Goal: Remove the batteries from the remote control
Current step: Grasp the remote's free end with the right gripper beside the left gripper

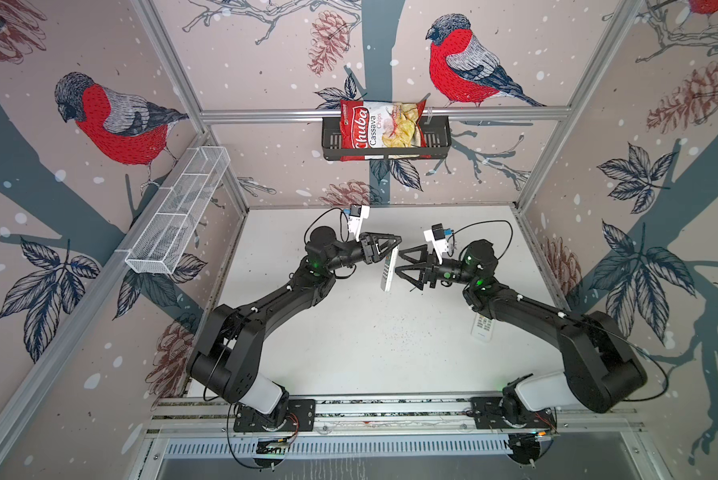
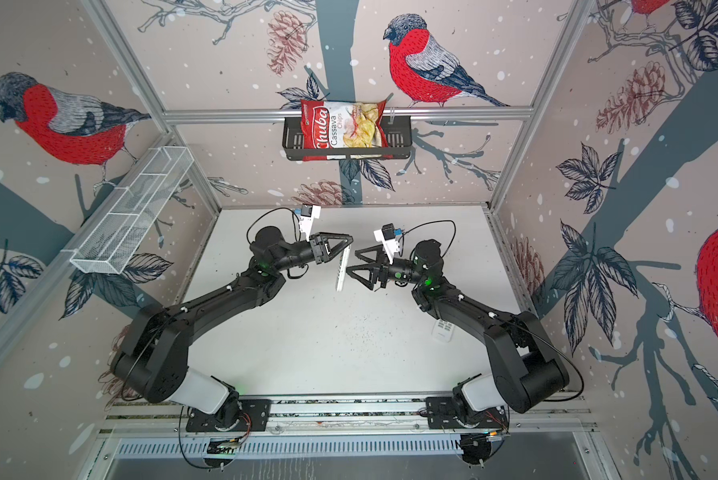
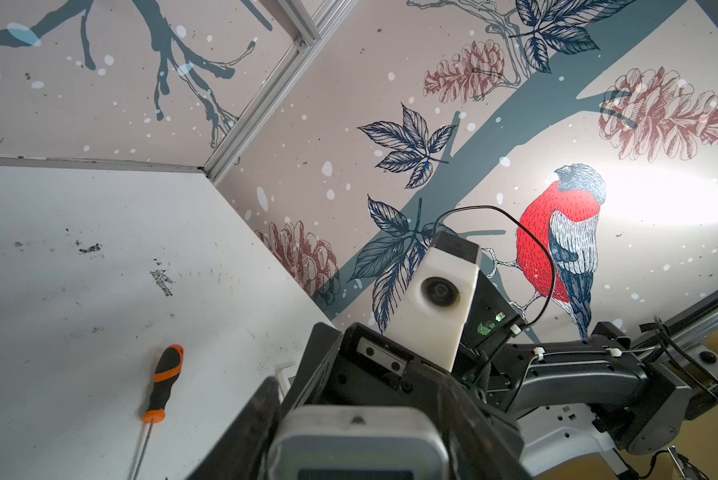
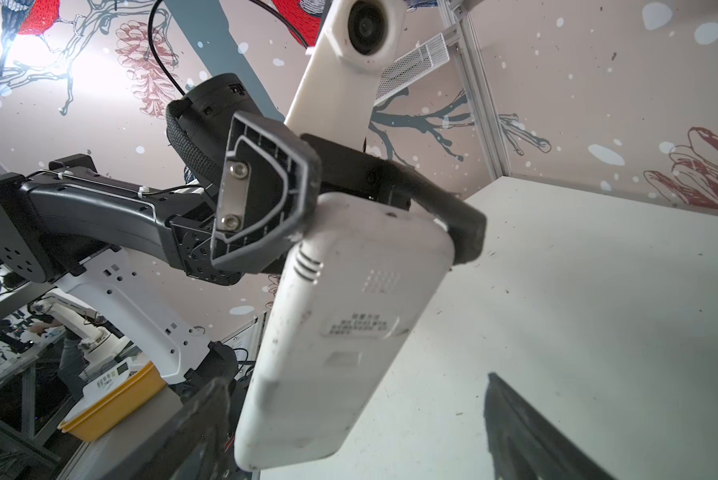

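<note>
A white remote control [image 1: 389, 270] [image 2: 343, 270] hangs tilted above the table in both top views. My left gripper [image 1: 395, 244] [image 2: 348, 244] is shut on its upper end. The left wrist view shows that end [image 3: 361, 436] clamped between the two dark fingers [image 3: 257, 415]. The right wrist view shows the remote's back [image 4: 340, 332], and its cover looks closed. My right gripper [image 1: 398, 262] [image 2: 352, 262] [image 4: 355, 379] is open. It faces the remote's lower end, and its fingers [image 4: 199, 411] stand wide on either side without touching. The batteries are hidden.
A second white remote [image 1: 482, 328] [image 2: 444, 330] lies on the table, partly under the right arm. An orange-and-black screwdriver [image 3: 164, 382] lies on the table. A black basket [image 1: 436, 141] with a chips bag hangs on the back wall. A white wire basket [image 1: 178, 216] hangs on the left wall.
</note>
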Action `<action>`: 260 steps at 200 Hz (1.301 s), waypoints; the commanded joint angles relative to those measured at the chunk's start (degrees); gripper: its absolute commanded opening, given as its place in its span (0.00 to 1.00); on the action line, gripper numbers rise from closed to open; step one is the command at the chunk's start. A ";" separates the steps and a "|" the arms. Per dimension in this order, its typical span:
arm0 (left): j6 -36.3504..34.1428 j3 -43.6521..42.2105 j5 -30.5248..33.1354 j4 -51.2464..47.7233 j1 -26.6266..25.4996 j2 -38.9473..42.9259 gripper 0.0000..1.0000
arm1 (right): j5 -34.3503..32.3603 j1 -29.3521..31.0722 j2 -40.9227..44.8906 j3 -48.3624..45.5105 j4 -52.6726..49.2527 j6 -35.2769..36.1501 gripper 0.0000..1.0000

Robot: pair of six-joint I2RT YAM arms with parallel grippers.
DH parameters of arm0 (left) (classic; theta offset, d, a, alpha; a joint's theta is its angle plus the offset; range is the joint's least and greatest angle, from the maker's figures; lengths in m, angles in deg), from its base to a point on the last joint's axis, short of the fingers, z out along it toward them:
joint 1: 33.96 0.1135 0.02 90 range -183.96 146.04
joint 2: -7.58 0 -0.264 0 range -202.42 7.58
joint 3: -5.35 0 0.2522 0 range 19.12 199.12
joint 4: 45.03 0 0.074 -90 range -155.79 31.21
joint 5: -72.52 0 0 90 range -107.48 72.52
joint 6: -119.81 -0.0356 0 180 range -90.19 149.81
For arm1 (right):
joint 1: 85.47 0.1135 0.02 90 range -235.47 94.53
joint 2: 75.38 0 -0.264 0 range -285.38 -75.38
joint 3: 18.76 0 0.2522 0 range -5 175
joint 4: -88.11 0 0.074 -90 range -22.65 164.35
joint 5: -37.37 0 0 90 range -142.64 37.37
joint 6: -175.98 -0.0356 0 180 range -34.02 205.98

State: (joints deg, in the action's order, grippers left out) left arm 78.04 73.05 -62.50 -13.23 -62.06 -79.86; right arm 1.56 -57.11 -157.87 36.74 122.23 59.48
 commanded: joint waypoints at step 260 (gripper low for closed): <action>2.19 1.86 -2.09 8.68 -1.67 -0.56 0.52 | 4.67 1.19 -4.94 5.82 7.41 -6.70 0.73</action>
State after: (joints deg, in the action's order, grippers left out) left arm 81.80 74.45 -64.24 -6.58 -63.68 -80.82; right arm 7.22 -55.54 -162.40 42.00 128.24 54.30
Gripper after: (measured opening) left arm 0.578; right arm 0.753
